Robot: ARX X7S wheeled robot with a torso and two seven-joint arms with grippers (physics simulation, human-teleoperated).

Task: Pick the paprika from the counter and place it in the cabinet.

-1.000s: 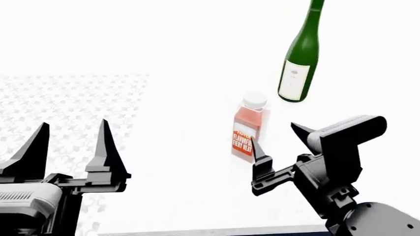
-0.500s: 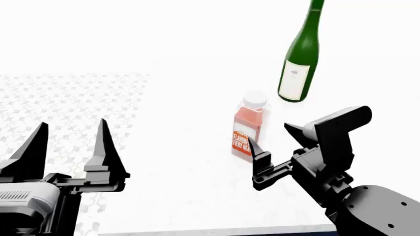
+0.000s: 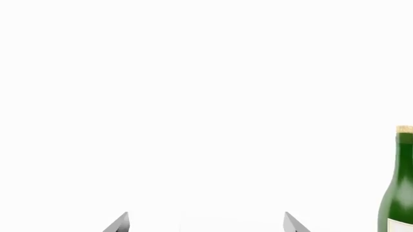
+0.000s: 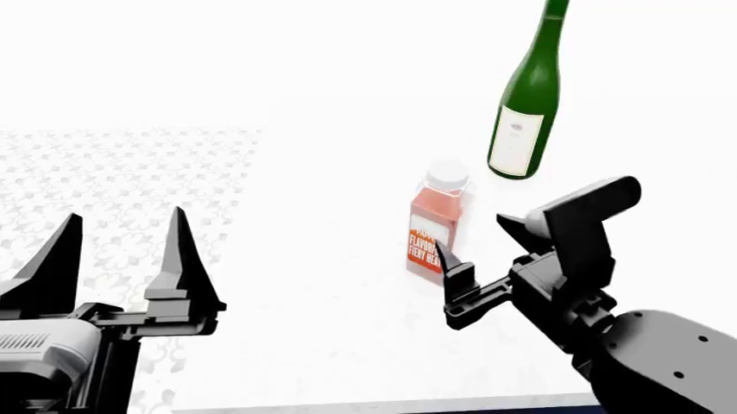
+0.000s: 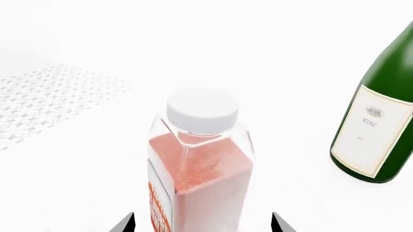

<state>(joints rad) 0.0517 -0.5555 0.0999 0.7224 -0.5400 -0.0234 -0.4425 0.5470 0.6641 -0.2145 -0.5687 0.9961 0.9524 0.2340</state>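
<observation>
The paprika (image 4: 437, 229) stands upright on the white counter (image 4: 334, 198), a small clear bottle of red-orange powder with a white cap and red label. My right gripper (image 4: 478, 237) is open just in front of it, one fingertip at its lower right side and the other to the right. In the right wrist view the paprika (image 5: 199, 164) fills the space ahead of the open right gripper (image 5: 203, 223), lined up between the fingertips, not gripped. My left gripper (image 4: 121, 233) hangs open at the lower left, holding nothing; in its own view the left gripper (image 3: 206, 221) shows only two fingertips. The cabinet is out of view.
A tall green wine bottle (image 4: 527, 103) with a white label stands behind and right of the paprika; it also shows as the wine bottle (image 5: 380, 121) and the wine bottle (image 3: 399, 183). A patterned white patch (image 4: 116, 190) covers the counter's left part. The counter's front edge (image 4: 381, 405) runs along the bottom.
My right gripper has edged forward and slightly left toward the paprika, still open. The left gripper and both bottles have stayed put.
</observation>
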